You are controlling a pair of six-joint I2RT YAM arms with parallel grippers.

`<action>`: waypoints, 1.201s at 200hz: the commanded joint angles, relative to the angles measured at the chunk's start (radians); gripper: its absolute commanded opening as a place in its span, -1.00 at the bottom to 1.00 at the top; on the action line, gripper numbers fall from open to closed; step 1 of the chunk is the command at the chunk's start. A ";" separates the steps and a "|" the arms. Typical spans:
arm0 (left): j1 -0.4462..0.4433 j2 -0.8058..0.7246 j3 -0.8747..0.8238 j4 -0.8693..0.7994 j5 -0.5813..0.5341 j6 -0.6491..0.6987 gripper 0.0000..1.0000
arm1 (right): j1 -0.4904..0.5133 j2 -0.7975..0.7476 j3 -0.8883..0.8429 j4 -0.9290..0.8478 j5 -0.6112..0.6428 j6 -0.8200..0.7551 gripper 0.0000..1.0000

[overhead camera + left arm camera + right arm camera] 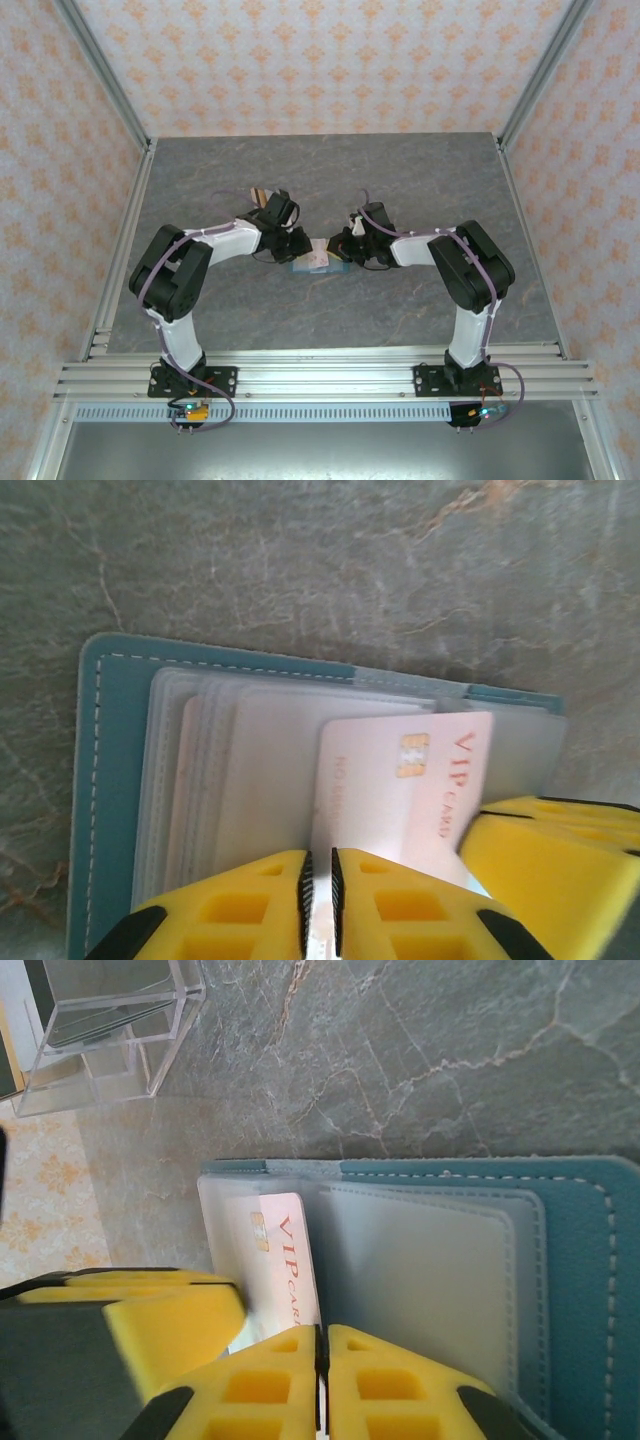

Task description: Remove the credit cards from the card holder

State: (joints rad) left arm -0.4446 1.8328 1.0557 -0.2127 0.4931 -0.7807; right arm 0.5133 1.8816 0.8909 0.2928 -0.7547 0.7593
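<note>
While the pale card (400,780) peeks from the card holder (110,780) mid-frame, left gripper (318,870) and right gripper (321,1340) sit slightly open at its lower edge; crowding could drag the holder along.

1. Bench (420,180): grey-green marbled top, pale veins, flat, w/ metal rails along the sides.
2. Card holder (318,262): teal bifold w/ light stitching, lies opened flat on the bench approx. mid-width, clear plastic sleeves facing up.
3. Clear box (100,1030): transparent, open-sided, stands on the bench apart from the card holder, toward the far left. Contents can't be made out.
</note>
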 commanded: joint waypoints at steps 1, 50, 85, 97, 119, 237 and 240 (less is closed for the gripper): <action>-0.004 0.023 0.035 -0.044 -0.012 0.018 -0.67 | -0.008 0.012 0.003 0.003 -0.027 -0.001 -0.73; -0.005 0.041 0.010 -0.051 -0.035 0.011 -0.68 | -0.008 0.033 0.015 -0.006 -0.058 -0.002 -0.59; -0.005 0.042 0.007 -0.067 -0.047 0.015 -0.68 | -0.009 0.053 0.034 -0.016 -0.081 -0.003 -0.56; -0.005 0.042 0.006 -0.069 -0.049 0.015 -0.68 | -0.008 0.055 0.039 -0.025 -0.083 -0.007 -0.58; -0.004 0.038 0.009 -0.074 -0.055 0.013 -0.68 | -0.008 0.042 0.042 -0.048 -0.066 -0.022 -0.75; 0.000 -0.145 -0.002 -0.045 -0.033 -0.012 -0.05 | -0.019 -0.308 -0.035 -0.294 0.137 -0.210 -0.93; 0.001 -0.158 -0.004 -0.042 -0.032 -0.014 -0.03 | -0.020 -0.320 -0.035 -0.292 0.136 -0.209 -0.93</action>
State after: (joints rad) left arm -0.4454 1.7813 1.0725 -0.2493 0.4816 -0.7830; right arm 0.5030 1.6554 0.8753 0.0391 -0.6624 0.5961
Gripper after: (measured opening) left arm 0.453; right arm 0.048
